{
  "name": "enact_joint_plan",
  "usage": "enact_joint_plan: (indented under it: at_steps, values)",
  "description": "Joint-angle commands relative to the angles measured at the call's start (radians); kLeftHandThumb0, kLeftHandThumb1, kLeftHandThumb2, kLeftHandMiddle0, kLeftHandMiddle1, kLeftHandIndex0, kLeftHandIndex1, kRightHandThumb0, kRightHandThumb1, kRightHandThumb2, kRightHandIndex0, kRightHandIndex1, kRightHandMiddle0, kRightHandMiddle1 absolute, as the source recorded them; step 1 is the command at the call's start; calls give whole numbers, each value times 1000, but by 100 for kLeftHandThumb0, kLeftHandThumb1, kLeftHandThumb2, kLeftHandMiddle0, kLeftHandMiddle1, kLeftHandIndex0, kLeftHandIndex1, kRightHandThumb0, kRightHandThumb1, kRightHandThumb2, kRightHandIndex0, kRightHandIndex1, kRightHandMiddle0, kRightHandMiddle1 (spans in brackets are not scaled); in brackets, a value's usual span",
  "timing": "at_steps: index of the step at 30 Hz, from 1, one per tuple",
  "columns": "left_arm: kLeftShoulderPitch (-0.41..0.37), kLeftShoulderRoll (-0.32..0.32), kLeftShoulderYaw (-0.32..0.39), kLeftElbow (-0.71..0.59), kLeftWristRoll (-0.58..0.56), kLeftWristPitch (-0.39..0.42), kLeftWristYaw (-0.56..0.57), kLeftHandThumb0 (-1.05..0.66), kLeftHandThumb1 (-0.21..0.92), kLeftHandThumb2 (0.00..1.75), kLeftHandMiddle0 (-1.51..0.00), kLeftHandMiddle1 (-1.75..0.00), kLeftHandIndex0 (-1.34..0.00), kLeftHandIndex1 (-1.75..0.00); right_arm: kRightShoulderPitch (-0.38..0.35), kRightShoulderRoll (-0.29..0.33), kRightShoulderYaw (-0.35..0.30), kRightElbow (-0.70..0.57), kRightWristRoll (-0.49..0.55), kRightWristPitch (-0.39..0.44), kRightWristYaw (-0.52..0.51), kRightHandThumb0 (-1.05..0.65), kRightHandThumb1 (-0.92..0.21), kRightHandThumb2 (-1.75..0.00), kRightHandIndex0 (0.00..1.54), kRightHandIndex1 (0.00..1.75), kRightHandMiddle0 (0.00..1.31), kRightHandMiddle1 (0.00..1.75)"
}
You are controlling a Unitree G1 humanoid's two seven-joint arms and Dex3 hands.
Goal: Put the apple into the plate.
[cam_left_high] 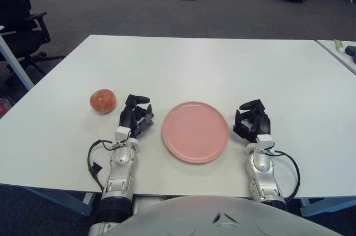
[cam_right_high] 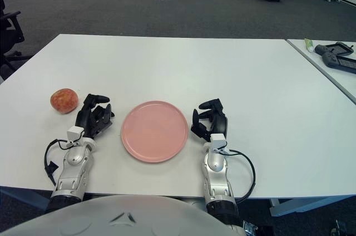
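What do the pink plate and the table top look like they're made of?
The plate looks like matte plastic or melamine: flat even pink, no glaze glints, though glazed ceramic can't be ruled out. The table top looks like smooth white laminate, uniform with a soft sheen and no grain.

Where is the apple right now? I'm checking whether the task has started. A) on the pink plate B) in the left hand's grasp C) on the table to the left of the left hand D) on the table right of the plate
C: the apple sits on the white table, just left of the left hand, untouched, and the pink plate holds nothing.
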Motion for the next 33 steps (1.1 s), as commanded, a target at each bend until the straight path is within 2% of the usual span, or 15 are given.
enact_joint_plan:
  at_steps: [1, 4, 6, 8, 10, 15, 20, 24, 28, 30, 31, 33]
  values:
    - [2, -7, -3, -21, 140, -85, 134, -39, 65, 89, -60, -172, -36, -175, 26, 3, -3, 23, 6, 28, 3, -40, -58, -99, 96, 175, 41, 175]
    - [-3, 23, -18, 0, 360, -148, 325, -39, 66, 89, -61, -174, -36, -175, 25, 4, -3, 23, 5, 32, 2, -40, -59, -98, 96, 175, 41, 175]
    - [-11, 41, -25, 20, 436, -166, 396, -39, 67, 87, -63, -174, -35, -175, 24, 4, -4, 23, 5, 33, 1, -40, -59, -98, 97, 175, 41, 175]
    - [-26, 90, -39, 29, 570, -172, 515, -38, 68, 85, -62, -174, -34, -175, 22, 3, -4, 27, 4, 34, 1, -40, -58, -99, 97, 175, 41, 175]
    - [-47, 133, -42, 47, 653, -180, 601, -38, 70, 84, -61, -175, -33, -175, 20, 2, -4, 31, 4, 34, 2, -41, -58, -99, 98, 175, 41, 175]
    - [-82, 187, -59, 85, 777, -170, 773, -38, 71, 82, -54, -175, -32, -175, 18, 2, -3, 34, 5, 36, 3, -41, -57, -100, 98, 175, 42, 175]
    - [-107, 216, -83, 101, 893, -110, 956, -38, 71, 82, -46, -175, -32, -175, 19, 6, -2, 33, 4, 38, 1, -41, -58, -99, 96, 175, 41, 175]
    - [-136, 242, -85, 78, 942, -63, 1027, -38, 71, 82, -40, -168, -32, -175, 17, 9, -3, 33, 2, 39, -5, -40, -59, -98, 95, 175, 41, 175]
    - [-165, 260, -82, 52, 954, -17, 1047, -36, 86, 62, -23, -148, -23, -175, 14, 10, -4, 35, -2, 42, -12, -40, -59, -98, 95, 175, 40, 175]
    - [-184, 279, -66, 111, 931, -1, 1065, -57, 89, 74, -10, -135, -9, -163, 13, 9, -3, 36, -4, 42, -14, -40, -59, -98, 95, 175, 40, 175]
    - [-196, 290, -56, 152, 916, 5, 1072, -64, 90, 75, -8, -122, -8, -153, 13, 8, -2, 37, -5, 41, -14, -40, -59, -97, 95, 175, 40, 175]
    - [-222, 304, -40, 224, 884, 26, 1077, -82, 91, 74, -3, -83, -3, -123, 13, 7, -1, 37, -6, 41, -14, -40, -59, -97, 95, 175, 40, 175]
